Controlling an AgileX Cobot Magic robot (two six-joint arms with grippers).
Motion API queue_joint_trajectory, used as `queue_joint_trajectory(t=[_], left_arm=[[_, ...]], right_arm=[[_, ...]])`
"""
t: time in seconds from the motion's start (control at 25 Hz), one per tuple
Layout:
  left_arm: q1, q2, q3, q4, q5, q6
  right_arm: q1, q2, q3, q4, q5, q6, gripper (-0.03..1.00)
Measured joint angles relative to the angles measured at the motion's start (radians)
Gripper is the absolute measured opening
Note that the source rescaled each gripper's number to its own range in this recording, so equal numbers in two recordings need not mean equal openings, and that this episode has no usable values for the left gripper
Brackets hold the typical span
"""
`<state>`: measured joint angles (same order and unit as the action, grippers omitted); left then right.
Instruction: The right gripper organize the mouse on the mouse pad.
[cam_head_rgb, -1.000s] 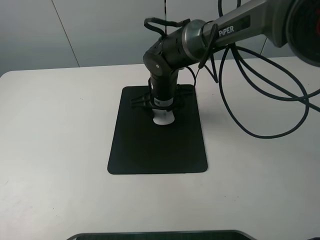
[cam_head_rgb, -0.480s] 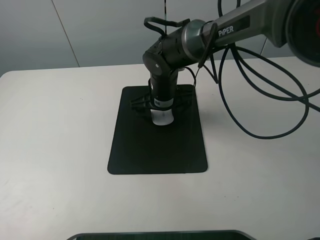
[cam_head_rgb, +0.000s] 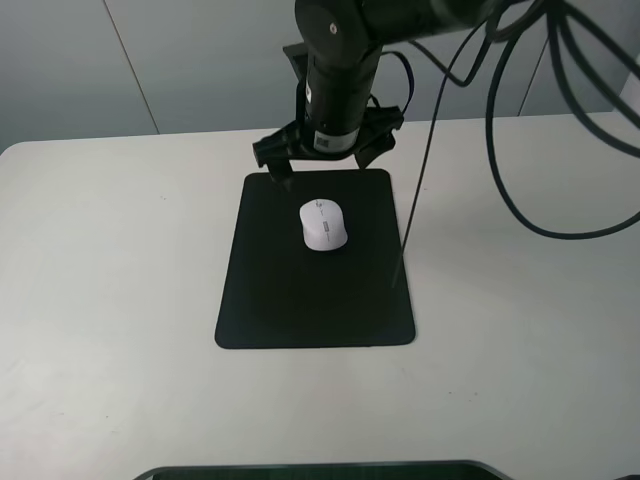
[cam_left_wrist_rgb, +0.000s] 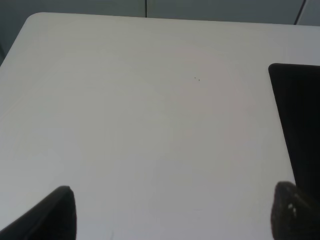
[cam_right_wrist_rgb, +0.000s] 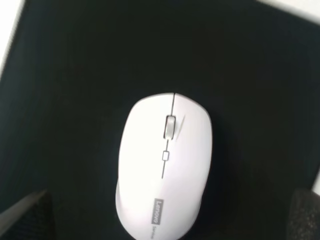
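Note:
The white mouse (cam_head_rgb: 323, 225) lies flat on the upper half of the black mouse pad (cam_head_rgb: 310, 300), scroll wheel toward the far edge. My right gripper (cam_head_rgb: 325, 165) hangs above the pad's far edge, clear of the mouse, jaws spread wide and empty. In the right wrist view the mouse (cam_right_wrist_rgb: 165, 165) sits on the pad (cam_right_wrist_rgb: 75, 75) between the two fingertips (cam_right_wrist_rgb: 27, 220), untouched. My left gripper (cam_left_wrist_rgb: 172, 215) is open and empty over bare table, with the pad's edge (cam_left_wrist_rgb: 300, 115) beside it.
The white table (cam_head_rgb: 110, 260) surrounds the pad. Black cables (cam_head_rgb: 520, 190) trail from the right arm over the table's right side. A dark edge (cam_head_rgb: 320, 470) lies along the table's near side.
My right gripper has let go of the mouse, opened wide and risen up and back toward the pad's far edge. The mouse stays on the pad, now fully visible.

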<state>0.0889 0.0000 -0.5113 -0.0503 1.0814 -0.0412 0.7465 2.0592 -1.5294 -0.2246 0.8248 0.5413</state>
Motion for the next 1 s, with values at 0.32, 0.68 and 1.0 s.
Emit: queue_joint_trajectory(t=[0.32,0.68,1.0], left_arm=[[0.0,0.0,0.0,0.0,0.0,0.0],[0.0,0.0,0.0,0.0,0.0,0.0],[0.0,0.0,0.0,0.0,0.0,-0.004]], right_arm=[[-0.02,-0.205,0.0,-0.055,0.076,-0.09,0.99],[-0.139,-0.462,0.159,-0.078,0.11,-0.19,0.99],[-0.346,-0.718,0.409,-0.022,0.105,-0.258,0.99]])
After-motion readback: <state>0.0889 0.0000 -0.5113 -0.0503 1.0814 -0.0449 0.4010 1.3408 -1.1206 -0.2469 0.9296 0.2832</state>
